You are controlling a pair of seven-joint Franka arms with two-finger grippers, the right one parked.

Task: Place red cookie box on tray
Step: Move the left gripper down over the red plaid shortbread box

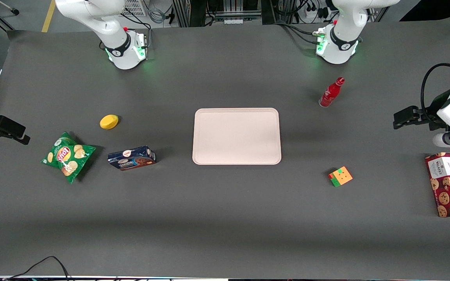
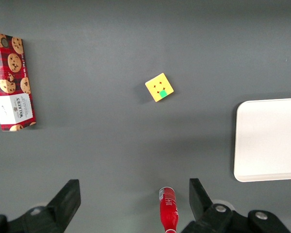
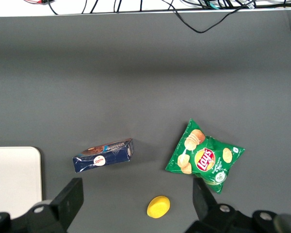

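The red cookie box (image 1: 446, 184) lies flat on the table at the working arm's end, white label end pointing away from the front camera. It also shows in the left wrist view (image 2: 12, 82). The tray (image 1: 236, 136) is pale beige-pink, bare, and sits mid-table; its edge shows in the left wrist view (image 2: 269, 141). My left gripper (image 1: 399, 119) hangs high above the table, farther from the front camera than the box and apart from it. In the left wrist view the gripper (image 2: 133, 196) is open wide and holds nothing.
A red bottle (image 1: 331, 93) stands between the tray and the working arm's base. A yellow-orange cube (image 1: 340, 176) lies between tray and box. A dark blue cookie box (image 1: 132, 158), a green chips bag (image 1: 68, 156) and a yellow object (image 1: 109, 121) lie toward the parked arm's end.
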